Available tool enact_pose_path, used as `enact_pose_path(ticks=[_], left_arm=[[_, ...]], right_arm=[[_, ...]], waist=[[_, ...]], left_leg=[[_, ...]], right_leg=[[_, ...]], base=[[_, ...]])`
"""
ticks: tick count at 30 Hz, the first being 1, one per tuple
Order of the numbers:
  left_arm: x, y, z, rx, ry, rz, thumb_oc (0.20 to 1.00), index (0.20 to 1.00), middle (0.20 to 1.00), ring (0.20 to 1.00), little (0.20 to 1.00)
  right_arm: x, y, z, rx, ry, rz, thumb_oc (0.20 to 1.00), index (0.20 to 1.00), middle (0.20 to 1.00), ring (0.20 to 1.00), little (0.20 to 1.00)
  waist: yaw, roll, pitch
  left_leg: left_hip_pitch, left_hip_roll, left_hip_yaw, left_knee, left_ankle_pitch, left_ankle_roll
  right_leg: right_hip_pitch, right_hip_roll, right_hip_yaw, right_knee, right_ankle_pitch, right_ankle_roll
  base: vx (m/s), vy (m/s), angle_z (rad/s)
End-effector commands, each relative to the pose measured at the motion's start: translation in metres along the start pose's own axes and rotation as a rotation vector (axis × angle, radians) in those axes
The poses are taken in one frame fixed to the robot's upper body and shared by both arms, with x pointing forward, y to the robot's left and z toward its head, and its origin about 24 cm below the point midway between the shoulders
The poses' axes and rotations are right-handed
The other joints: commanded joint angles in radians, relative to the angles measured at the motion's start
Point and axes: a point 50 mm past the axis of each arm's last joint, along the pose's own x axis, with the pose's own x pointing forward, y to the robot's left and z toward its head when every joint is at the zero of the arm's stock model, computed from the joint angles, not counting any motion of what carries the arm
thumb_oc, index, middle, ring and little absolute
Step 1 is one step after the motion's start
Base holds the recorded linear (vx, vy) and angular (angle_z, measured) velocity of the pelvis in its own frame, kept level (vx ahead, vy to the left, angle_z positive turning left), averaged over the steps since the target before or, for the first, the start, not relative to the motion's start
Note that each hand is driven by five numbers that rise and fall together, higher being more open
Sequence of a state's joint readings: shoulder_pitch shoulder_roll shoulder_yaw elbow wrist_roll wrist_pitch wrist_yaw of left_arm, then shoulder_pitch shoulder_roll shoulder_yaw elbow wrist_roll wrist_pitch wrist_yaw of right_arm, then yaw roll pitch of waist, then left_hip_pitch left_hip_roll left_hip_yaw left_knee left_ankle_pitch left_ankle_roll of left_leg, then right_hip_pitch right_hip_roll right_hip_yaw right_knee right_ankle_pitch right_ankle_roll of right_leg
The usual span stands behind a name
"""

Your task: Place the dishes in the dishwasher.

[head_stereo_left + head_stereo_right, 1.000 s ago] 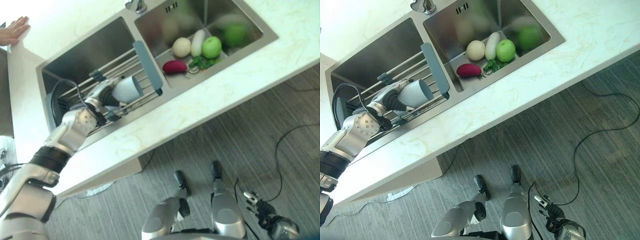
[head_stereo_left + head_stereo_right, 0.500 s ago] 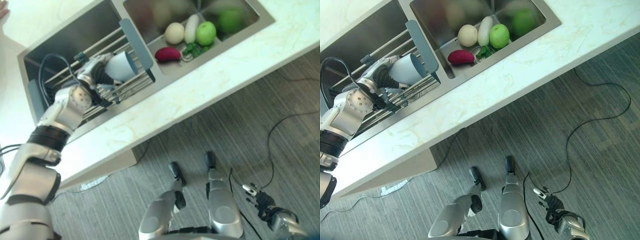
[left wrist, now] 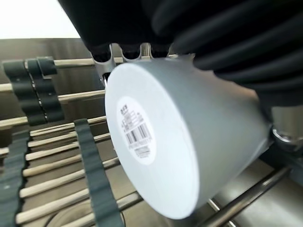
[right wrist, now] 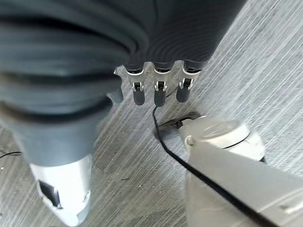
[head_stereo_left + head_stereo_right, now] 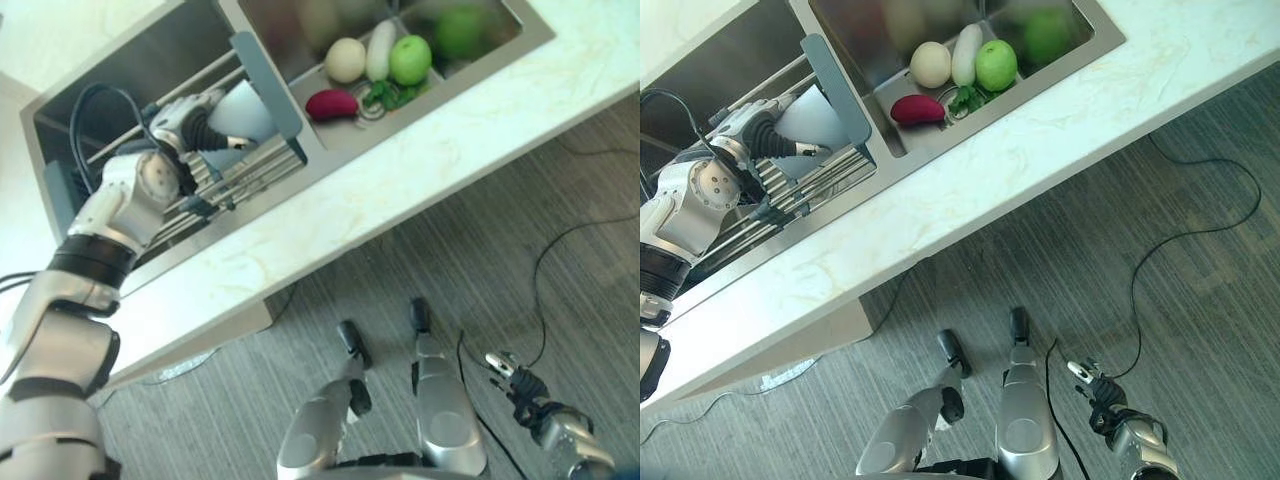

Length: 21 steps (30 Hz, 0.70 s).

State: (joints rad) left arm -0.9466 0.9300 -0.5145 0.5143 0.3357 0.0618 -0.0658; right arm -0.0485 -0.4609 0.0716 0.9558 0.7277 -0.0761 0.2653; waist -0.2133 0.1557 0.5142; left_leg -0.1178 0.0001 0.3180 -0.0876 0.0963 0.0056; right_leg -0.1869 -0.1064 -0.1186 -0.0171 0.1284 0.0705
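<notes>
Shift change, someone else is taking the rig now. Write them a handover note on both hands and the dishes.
Left hand: shut on the white cup, held on its side over the drying rack across the left sink basin; its labelled base faces the left wrist view.
Right hand: idle, low by the floor, fingers relaxed, holding nothing.
Right sink basin holds vegetables: a green round one, a white radish, a pale round one, a dark red one.
Done: cup gripped.
Left: carry it to the dishwasher and place it.
</notes>
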Motion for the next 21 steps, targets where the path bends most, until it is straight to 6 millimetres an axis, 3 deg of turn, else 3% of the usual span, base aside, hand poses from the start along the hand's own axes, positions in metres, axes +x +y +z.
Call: enact_pose_path(ticks=[1,10,16,21], left_arm=[[-0.017,-0.065,-0.023,0.137,0.059,-0.212,0.200,0.200,0.200,0.200,0.200],[-0.034,-0.049,-0.062,0.348,0.160,-0.137,0.200,0.200,0.200,0.200,0.200],[-0.053,-0.002,-0.092,0.418,0.227,0.086,0.200,0.200,0.200,0.200,0.200],[-0.072,0.070,-0.087,0.427,0.143,0.557,0.200,0.200,0.200,0.200,0.200]], right_arm=[[-0.003,-0.005,-0.002,0.005,-0.010,-0.021,1.000,1.000,1.000,1.000,1.000],[-0.011,-0.011,-0.028,0.019,0.072,-0.073,1.000,1.000,1.000,1.000,1.000],[-0.024,-0.025,-0.053,0.059,0.177,-0.158,1.000,1.000,1.000,1.000,1.000],[-0.034,-0.032,-0.074,0.087,0.243,-0.208,1.000,1.000,1.000,1.000,1.000]], waist=[[-0.019,-0.034,-0.005],[0.018,-0.029,-0.101],[0.060,0.002,-0.191],[0.095,0.013,-0.251]], left_leg=[[-0.027,0.036,-0.040,0.119,-0.110,-0.028],[0.060,0.027,-0.047,0.090,-0.122,-0.030],[0.140,0.019,-0.045,0.074,-0.138,-0.031],[0.186,0.016,-0.055,0.062,-0.148,-0.031]], right_leg=[[-0.085,-0.075,0.032,0.135,-0.088,0.094],[0.032,-0.084,-0.029,0.107,-0.117,0.097],[0.145,-0.090,-0.086,0.081,-0.147,0.097],[0.216,-0.084,-0.114,0.055,-0.165,0.089]], base=[[0.00,0.000,0.00],[-0.01,-0.024,0.11],[0.02,-0.024,0.18],[0.03,-0.028,0.21]])
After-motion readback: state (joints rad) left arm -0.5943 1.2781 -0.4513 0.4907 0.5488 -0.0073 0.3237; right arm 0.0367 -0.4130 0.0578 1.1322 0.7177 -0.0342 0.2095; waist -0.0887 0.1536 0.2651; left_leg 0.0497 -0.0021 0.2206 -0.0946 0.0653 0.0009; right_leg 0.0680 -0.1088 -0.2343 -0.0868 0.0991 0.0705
